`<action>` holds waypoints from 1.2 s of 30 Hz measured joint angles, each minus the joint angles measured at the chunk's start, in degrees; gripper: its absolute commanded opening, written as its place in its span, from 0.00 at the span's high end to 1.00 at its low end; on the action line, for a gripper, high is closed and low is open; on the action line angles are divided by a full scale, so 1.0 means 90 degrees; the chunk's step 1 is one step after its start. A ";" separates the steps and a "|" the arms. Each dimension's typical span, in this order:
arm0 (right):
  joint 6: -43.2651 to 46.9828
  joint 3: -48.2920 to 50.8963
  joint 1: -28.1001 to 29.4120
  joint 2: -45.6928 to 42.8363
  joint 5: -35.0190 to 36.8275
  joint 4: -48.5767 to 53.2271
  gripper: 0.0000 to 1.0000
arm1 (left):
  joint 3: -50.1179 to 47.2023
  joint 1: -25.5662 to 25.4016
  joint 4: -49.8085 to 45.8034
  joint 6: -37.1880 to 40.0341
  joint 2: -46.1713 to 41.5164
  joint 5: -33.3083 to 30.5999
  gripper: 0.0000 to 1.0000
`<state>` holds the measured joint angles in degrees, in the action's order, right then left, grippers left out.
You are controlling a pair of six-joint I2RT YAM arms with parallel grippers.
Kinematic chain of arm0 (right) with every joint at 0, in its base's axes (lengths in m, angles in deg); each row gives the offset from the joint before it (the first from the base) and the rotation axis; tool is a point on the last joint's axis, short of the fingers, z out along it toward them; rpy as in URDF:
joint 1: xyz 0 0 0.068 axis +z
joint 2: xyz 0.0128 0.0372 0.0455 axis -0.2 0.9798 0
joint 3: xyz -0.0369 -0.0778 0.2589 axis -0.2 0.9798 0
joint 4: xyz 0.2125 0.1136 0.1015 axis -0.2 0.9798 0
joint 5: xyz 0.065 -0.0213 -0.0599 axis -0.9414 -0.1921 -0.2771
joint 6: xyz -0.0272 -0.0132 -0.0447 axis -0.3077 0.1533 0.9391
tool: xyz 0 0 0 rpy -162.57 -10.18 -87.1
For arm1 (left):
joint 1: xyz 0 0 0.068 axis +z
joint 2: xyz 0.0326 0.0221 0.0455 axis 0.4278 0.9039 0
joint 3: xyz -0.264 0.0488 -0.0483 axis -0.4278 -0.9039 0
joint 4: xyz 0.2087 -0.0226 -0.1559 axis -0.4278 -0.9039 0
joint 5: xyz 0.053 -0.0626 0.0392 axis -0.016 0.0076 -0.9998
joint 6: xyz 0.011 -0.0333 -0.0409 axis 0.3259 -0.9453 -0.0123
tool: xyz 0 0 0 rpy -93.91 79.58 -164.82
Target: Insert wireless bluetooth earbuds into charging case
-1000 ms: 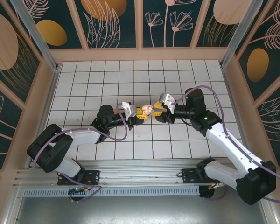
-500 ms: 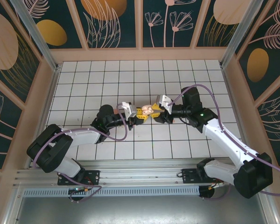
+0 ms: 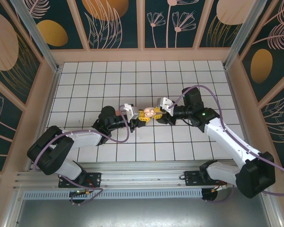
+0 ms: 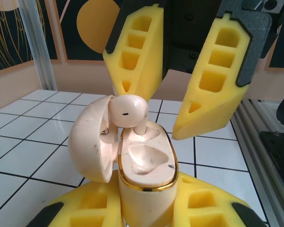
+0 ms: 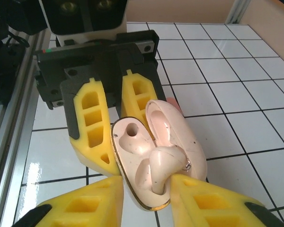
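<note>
- The white tiled table (image 3: 109, 80) sits inside a walled pen of dark panels (image 3: 113, 23) painted with pale flowers and orange discs.
- The left arm (image 3: 80, 137) reaches in from the lower left and the right arm (image 3: 227, 139) from the lower right. Their ends meet nose to nose over the middle of the tiles.
- The left gripper (image 3: 142, 117) is clamped tight on the charging case (image 4: 144, 189). Its yellow foam pads press the lower body from both sides and hold the case upright.
- The right gripper (image 3: 157, 112) faces the case from the opposite side with its jaws part-way apart. In the left wrist view, one of its fingers (image 4: 142, 52) has its tip just above the bud, while the other stands clear with tile showing between. It has no two-sided hold on anything.
- The lid (image 4: 90, 142) is hinged open and swung out to one side of the case body.
- One pale beige earbud (image 4: 128, 111) stands in the case, at the end facing the right gripper. Its stem is down in the socket and its rounded head pokes above the gold rim, not sunk flush.
- The other well (image 4: 144, 158), at the end nearer the left gripper, lies bare.
</note>
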<state>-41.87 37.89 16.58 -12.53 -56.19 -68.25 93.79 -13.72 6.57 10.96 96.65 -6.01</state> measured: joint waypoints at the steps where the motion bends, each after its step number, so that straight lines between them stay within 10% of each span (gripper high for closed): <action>1: 0.0029 -0.0015 0.0000 0.0024 0.0015 0.0024 0.72 | 0.0000 0.0005 -0.0034 0.0000 0.0000 0.0000 0.85; 36: 0.0304 -0.0325 0.0022 -0.0085 0.0340 0.0481 0.65 | 0.0022 0.0010 -0.0442 0.0238 -0.0100 -0.0070 0.84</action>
<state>-39.14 34.97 16.78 -13.29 -53.13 -63.92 93.99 -13.63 2.59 13.10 95.76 -6.64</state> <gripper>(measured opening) 0.346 0.189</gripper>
